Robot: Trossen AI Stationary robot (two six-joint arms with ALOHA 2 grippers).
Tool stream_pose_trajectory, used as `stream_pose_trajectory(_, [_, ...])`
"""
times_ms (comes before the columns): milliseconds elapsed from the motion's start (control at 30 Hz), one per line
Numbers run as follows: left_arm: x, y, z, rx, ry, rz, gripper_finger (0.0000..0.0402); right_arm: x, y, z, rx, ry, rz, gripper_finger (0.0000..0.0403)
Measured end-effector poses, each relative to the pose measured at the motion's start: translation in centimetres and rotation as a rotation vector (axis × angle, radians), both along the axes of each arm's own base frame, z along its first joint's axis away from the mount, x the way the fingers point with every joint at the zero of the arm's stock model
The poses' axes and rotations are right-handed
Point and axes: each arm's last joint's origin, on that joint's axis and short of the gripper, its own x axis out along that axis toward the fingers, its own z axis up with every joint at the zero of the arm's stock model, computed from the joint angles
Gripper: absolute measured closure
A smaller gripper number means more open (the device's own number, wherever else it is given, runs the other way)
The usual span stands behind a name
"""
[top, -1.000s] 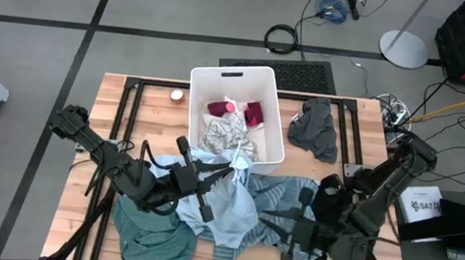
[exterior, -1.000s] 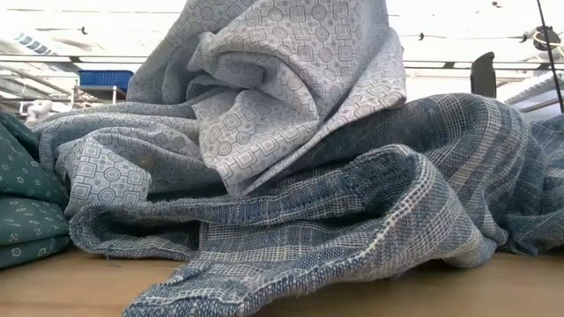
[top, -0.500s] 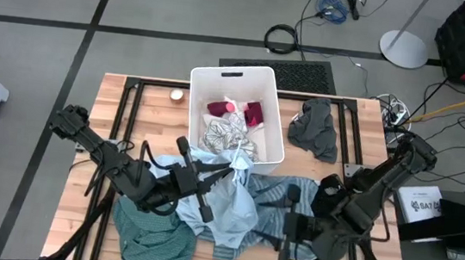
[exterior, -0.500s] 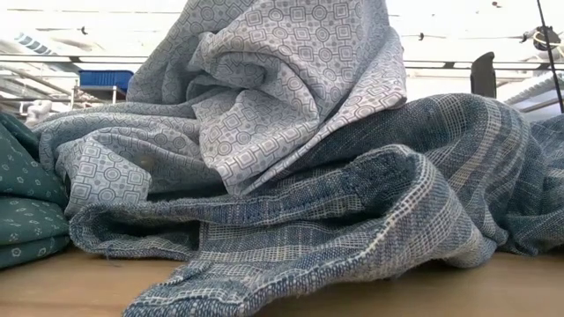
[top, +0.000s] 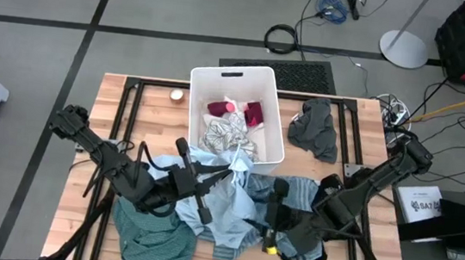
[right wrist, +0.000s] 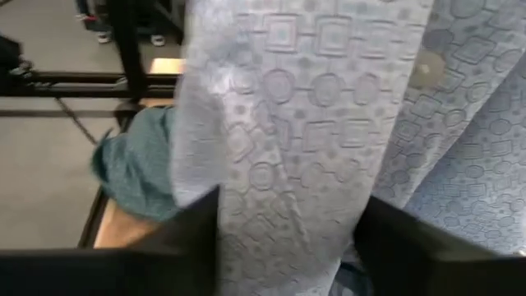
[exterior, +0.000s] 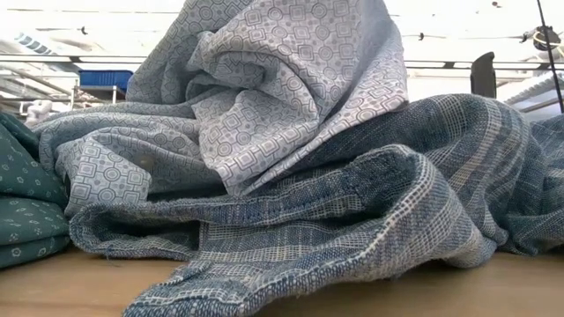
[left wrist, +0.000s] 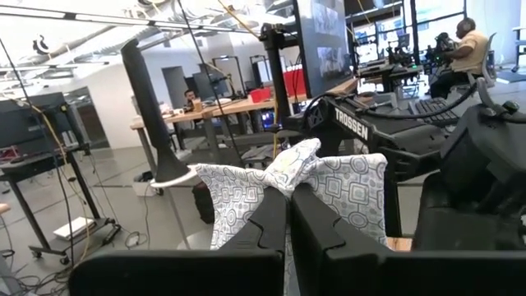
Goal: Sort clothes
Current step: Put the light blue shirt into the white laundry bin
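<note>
Heaped mid-table point(top: 106, 99) before bin point(top: 278, 126): light blue shirt point(top: 234, 201) pinched shut at its raised peak by left pincer point(left wrist: 288, 215), hanging straight ahead between right pincer's point(top: 274, 212) spread fingers, nearer arm right.

white bin point(top: 277, 126) | wooden table point(top: 160, 114) | black floor mat point(top: 295, 72)

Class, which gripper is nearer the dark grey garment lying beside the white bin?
Right. The right gripper is below the dark grey garment, over the striped shirt; the left gripper is farther, over the light blue shirt.
</note>
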Motion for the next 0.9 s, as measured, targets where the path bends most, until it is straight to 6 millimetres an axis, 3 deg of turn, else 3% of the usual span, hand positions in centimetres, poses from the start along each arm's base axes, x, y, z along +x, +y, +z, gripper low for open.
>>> stream_pose_trajectory(100, [-0.2,-0.2,0.1,-0.003,0.0,0.003,0.0395,-0.7,0.5,0.9,-0.024,-0.015,0.042,0.0343])
stream_pose_trajectory(167, [-0.2,-0.3,0.1,-0.004,-0.001,0.001,0.0394,-1.1,0.9,1.9,-0.053,-0.037,0.067,0.0383])
stream_pose_trajectory(300, [-0.4,-0.6,0.1,0.004,0.006,-0.008,0.0393,-2.2,1.6,4.4,-0.072,-0.058,0.102,0.0399])
stream_pose_trajectory(533, [-1.0,-1.7,-0.4,0.058,0.063,-0.04,0.0385,-6.6,2.7,9.7,-0.082,-0.044,0.129,0.0402])
stream_pose_trajectory(733, [-1.3,-2.4,-2.0,0.09,0.187,-0.07,0.0304,-9.5,2.4,12.0,-0.032,-0.004,0.119,0.0403])
stream_pose_trajectory(900, [-2.0,-2.3,-3.7,-0.032,0.307,-0.177,0.0232,-11.9,1.2,12.0,0.094,0.115,0.034,0.0403])
